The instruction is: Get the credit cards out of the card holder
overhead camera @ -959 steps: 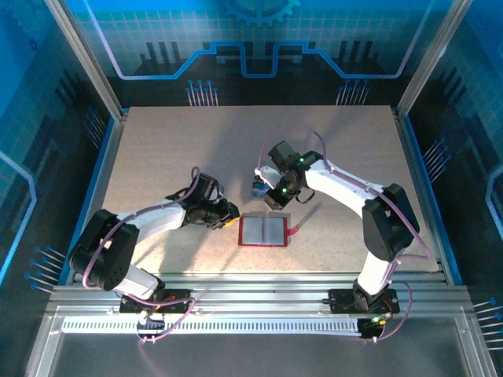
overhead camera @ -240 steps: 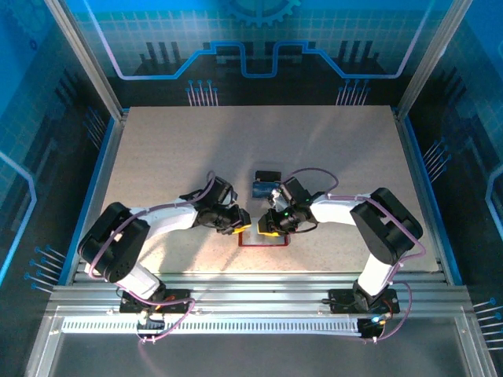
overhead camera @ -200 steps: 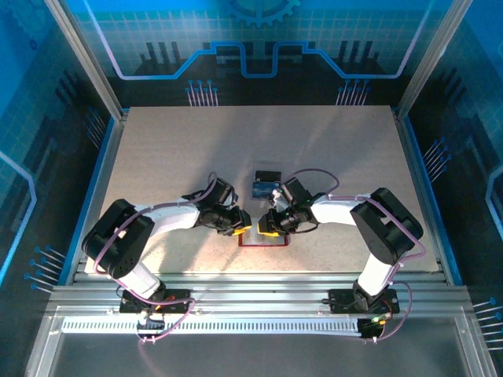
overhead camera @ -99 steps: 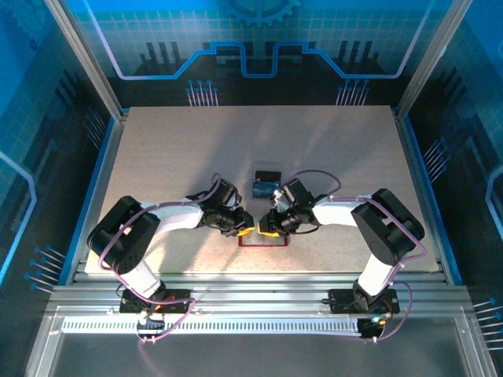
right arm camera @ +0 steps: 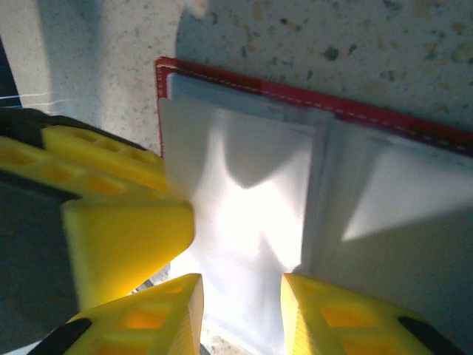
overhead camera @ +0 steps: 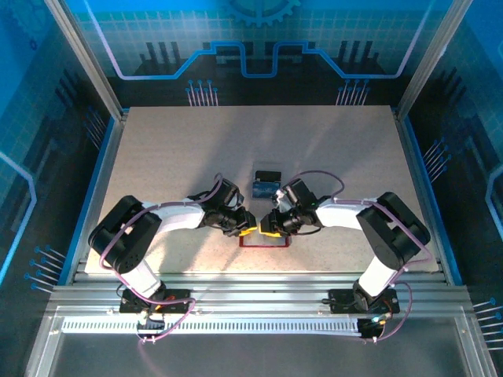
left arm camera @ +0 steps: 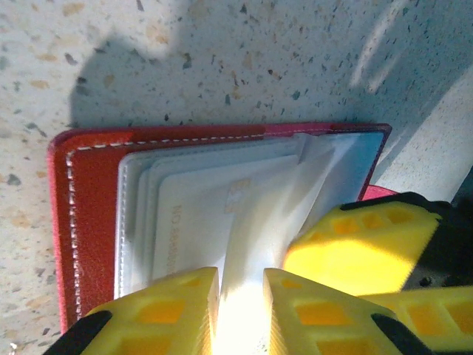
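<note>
From above we see the table [overhead camera: 157, 157] evenly lit inside blue-glowing walls [overhead camera: 31, 157], with soft shadows beside the arms [overhead camera: 177, 214] and a warm bright patch at lower centre. In both wrist views we find harsh glare burning out the pale pockets of the card holder [left arm camera: 89, 192] at bottom centre, dark shadows across the speckled surface above, and blurred yellow fingers [left arm camera: 162, 310].

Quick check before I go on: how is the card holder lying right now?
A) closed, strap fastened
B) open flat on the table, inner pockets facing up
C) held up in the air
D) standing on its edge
B: the card holder lies spread open on the table, its pale inner pockets facing up in both wrist views.
</note>
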### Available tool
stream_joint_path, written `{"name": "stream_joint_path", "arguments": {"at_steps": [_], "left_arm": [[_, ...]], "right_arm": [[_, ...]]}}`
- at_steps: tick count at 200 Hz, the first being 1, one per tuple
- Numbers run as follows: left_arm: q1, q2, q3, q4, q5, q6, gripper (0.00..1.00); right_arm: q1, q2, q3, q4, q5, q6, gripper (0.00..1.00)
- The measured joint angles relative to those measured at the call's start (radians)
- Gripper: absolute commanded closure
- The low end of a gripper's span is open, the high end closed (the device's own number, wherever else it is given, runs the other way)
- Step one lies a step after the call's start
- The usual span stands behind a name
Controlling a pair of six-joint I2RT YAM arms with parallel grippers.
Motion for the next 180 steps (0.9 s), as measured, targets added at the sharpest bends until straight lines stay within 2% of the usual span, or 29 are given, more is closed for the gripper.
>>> {"name": "stream_joint_path", "arguments": {"at_steps": [64,132,180], "left_arm": [[0.0,0.0,0.03,0.0,0.0,0.0,0.76],[-0.007,-0.01,0.081,-0.011,0.0,0.0,0.67],[-0.037,-0.01,0.131,-0.032,0.0,0.0,0.58]], "right_arm": [[-0.058,-0.132,-0.003,-0.035,0.005,-0.003,0.65],[-0.181,-0.237,-0.023,-0.14,0.008,-0.05,0.64],[-0.233,-0.288,-0.029,-0.189,0.006,-0.08,0.63]]}}
